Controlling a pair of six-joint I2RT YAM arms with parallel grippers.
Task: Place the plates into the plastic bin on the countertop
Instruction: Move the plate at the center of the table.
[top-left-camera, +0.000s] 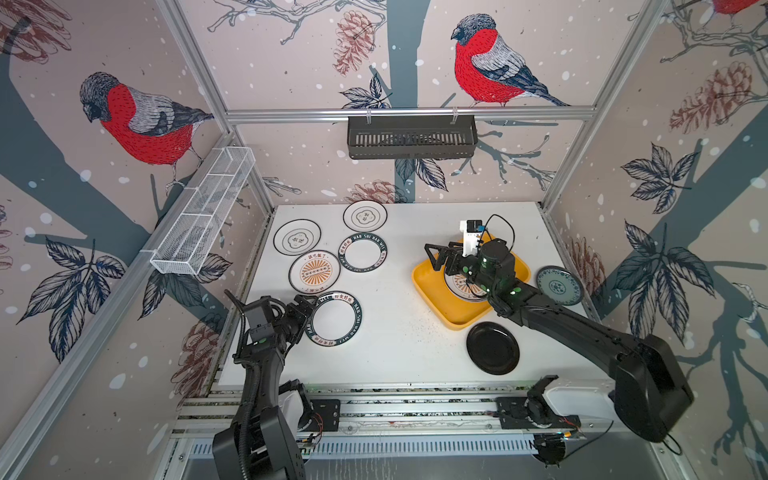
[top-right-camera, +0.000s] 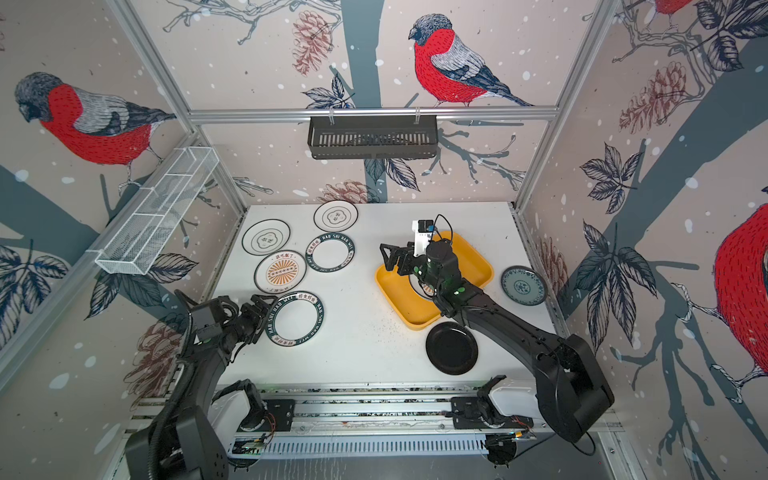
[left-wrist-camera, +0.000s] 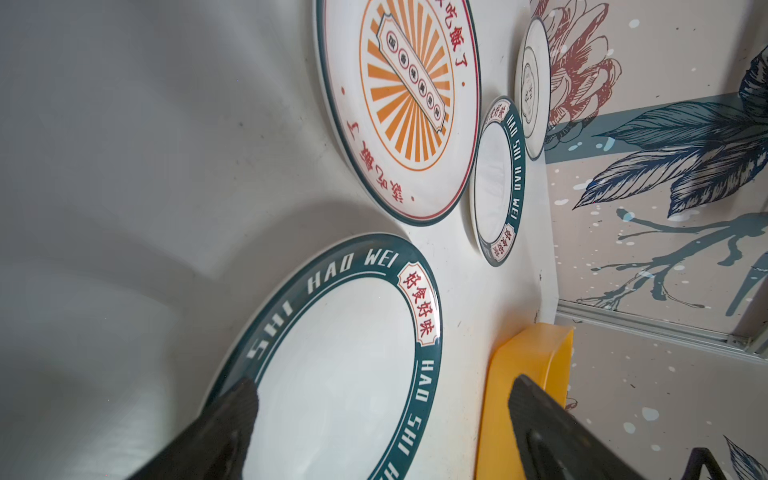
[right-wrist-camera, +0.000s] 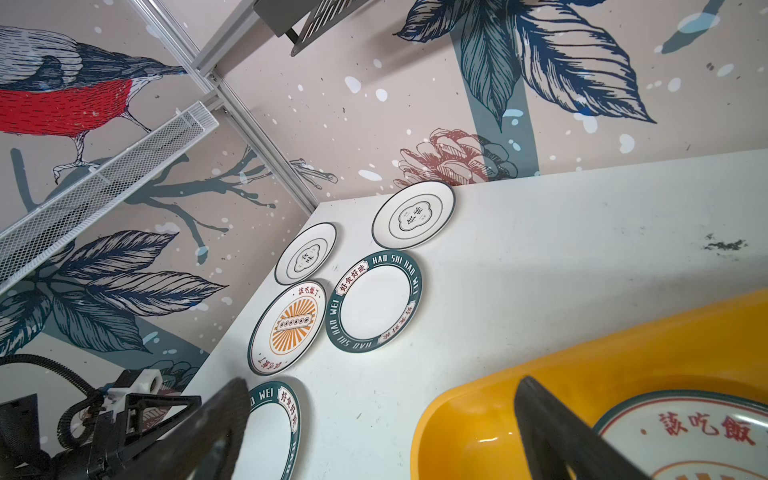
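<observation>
Both wide open: left gripper (top-left-camera: 306, 308) at the lettered plate (top-left-camera: 336, 319) rim, right gripper (top-left-camera: 434, 258) over the bin (top-left-camera: 424, 287) edge, open countertop (top-left-camera: 395, 340) between.

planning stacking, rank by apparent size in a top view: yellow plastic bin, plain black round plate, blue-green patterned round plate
yellow bin
black plate
blue-green plate: barely smaller but farther from the camera, so unsure

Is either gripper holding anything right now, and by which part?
Nothing is held. The left gripper stands open at the rim of a lettered plate; the right gripper hangs open above the yellow bin's edge.
</observation>
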